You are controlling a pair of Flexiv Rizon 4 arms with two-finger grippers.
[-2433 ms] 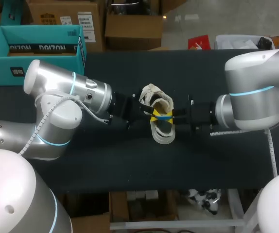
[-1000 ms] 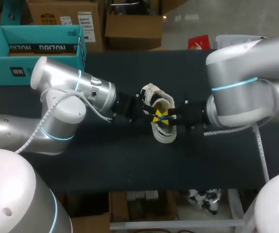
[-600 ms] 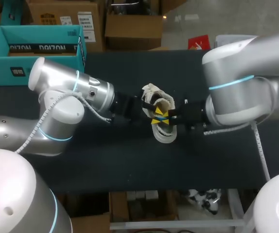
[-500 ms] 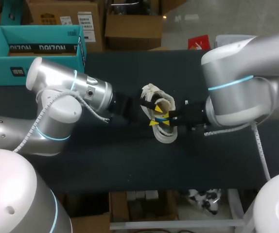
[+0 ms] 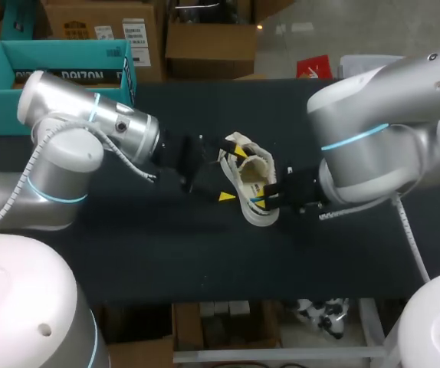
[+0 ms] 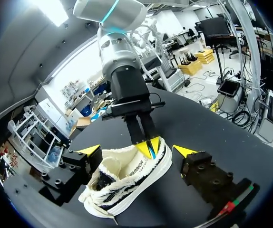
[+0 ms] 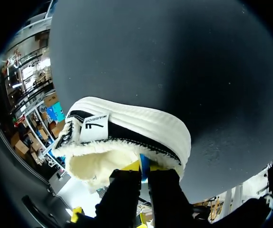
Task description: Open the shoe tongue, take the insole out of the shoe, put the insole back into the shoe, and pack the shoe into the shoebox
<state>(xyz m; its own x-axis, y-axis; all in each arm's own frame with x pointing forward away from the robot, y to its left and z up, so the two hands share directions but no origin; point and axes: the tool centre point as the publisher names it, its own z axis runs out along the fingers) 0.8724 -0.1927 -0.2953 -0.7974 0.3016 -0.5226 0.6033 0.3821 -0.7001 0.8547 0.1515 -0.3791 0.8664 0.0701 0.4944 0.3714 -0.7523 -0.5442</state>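
A cream and black shoe [image 5: 252, 184] lies on the black table, between my two arms. My right gripper [image 5: 260, 201] reaches into its opening from the right and is shut on the thin blue insole [image 7: 144, 164] at the shoe's rim [image 7: 127, 137]. My left gripper [image 5: 233, 174] is open, its yellow tips wide apart on either side of the shoe [image 6: 127, 175] without touching it. From the left wrist, my right gripper [image 6: 147, 146] shows at the shoe's far side with the blue strip between its tips. The teal shoebox [image 5: 51, 73] stands open at the back left.
The black tabletop [image 5: 166, 253] stretches to its front edge [image 5: 205, 297] below both arms. My left arm's wrist [image 5: 59, 153] lies between the shoe and the shoebox.
My left gripper has let go and opened wide, pulling back a little to the left. My right gripper stays shut on the insole and has slid slightly toward the front.
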